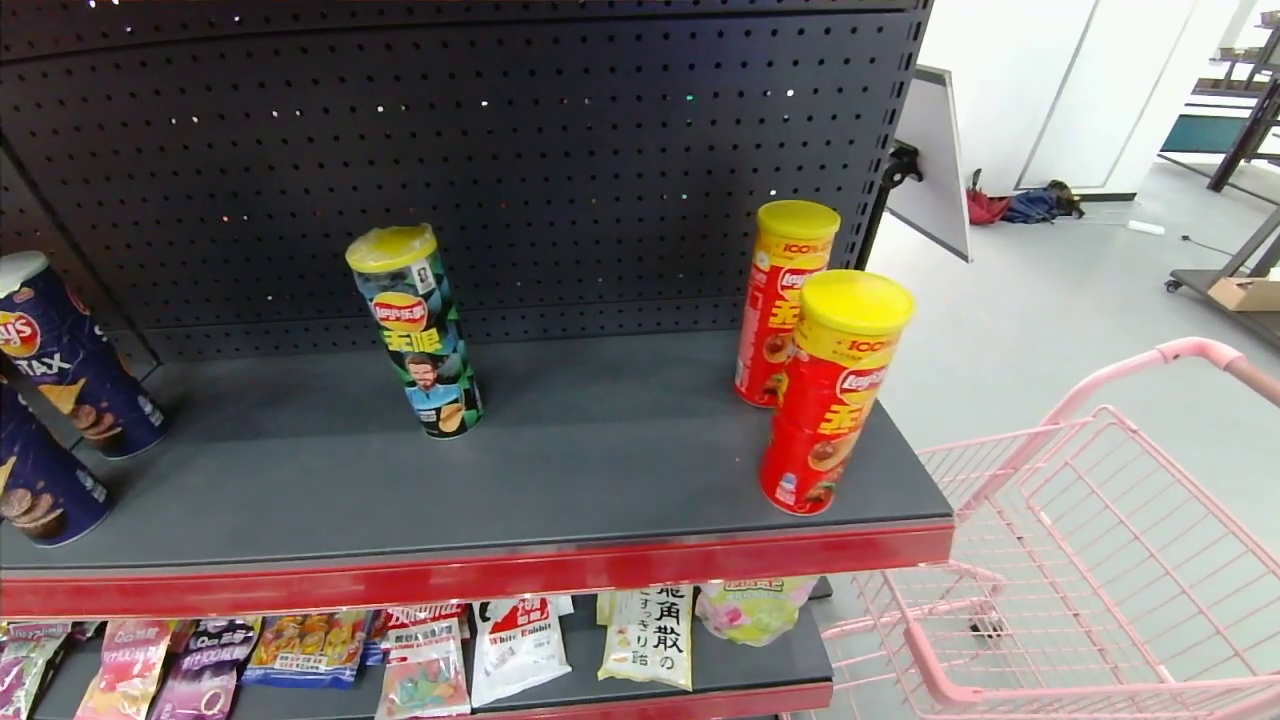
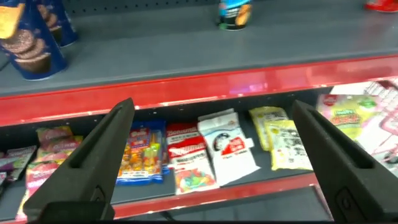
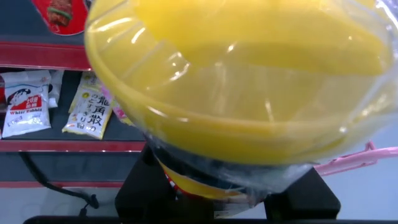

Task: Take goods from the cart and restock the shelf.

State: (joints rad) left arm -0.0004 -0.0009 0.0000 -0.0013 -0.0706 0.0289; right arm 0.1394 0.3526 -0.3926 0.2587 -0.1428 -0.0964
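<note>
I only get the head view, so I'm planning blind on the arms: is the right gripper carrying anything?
Observer: Yes, the right gripper is shut on a yellow-lidded can.
Operator: And the left one?
Observer: The left gripper is empty, with its fingers open.
Operator: What is it facing?
Observer: The snack bags on the lower shelf, just below the red shelf edge.

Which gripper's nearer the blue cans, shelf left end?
Left. The left gripper, open, sits before the shelf below the blue cans; right gripper holds a yellow-lidded can by the red can and pink cart.
</note>
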